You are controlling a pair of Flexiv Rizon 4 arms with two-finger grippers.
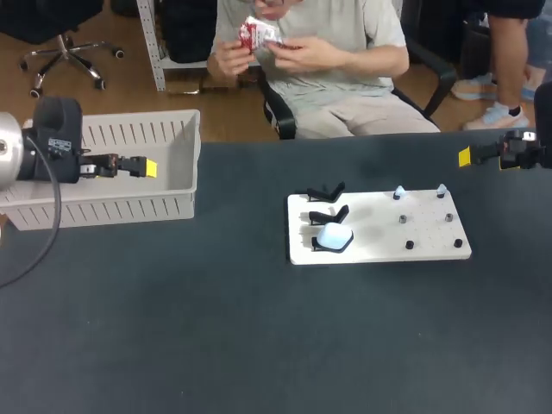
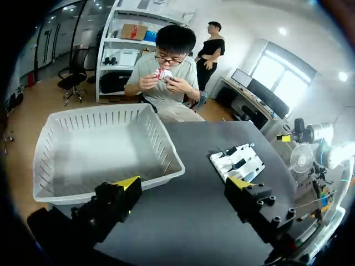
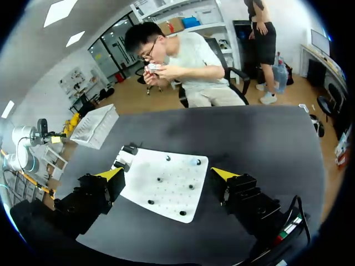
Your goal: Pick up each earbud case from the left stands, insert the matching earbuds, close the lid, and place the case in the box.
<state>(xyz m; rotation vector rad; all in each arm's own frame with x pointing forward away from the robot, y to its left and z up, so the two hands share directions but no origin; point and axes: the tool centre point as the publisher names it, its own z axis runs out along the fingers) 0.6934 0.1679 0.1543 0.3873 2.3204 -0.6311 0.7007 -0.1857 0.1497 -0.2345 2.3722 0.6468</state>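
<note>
Stage, judging by the layout: start of a pick-up, nothing grasped yet. On the white board [image 1: 379,252] mid-tabletop [image 1: 259,345]: one pale earbud case [image 1: 333,236], seated on the stand nearest the robot; lid state not clear from here. Behind it, two empty stands [image 1: 326,191], black and bare. On the board's far pegs: two small pale earbuds [image 1: 398,191], well apart from the case; nearer pegs bare. Left claw [image 2: 186,185]: fingers spread wide, gripping nothing, hovering over the white slatted box [image 2: 166,145] at the tabletop's left, well apart from the board. Right claw [image 3: 166,174]: likewise spread and empty, held above the tabletop off the board's right side. Next move, as a judgement only: bring the left claw across to the case, straddle its body from two sides, close, lift straight up clear of the cradle. After that: lid open, earbuds fetched from the pegs, probably by the right claw. Possible trouble: rounded, smooth-looking shell, likely to slip in a shallow pinch; snagging on the stand's prongs if lifted at a tilt.
</note>
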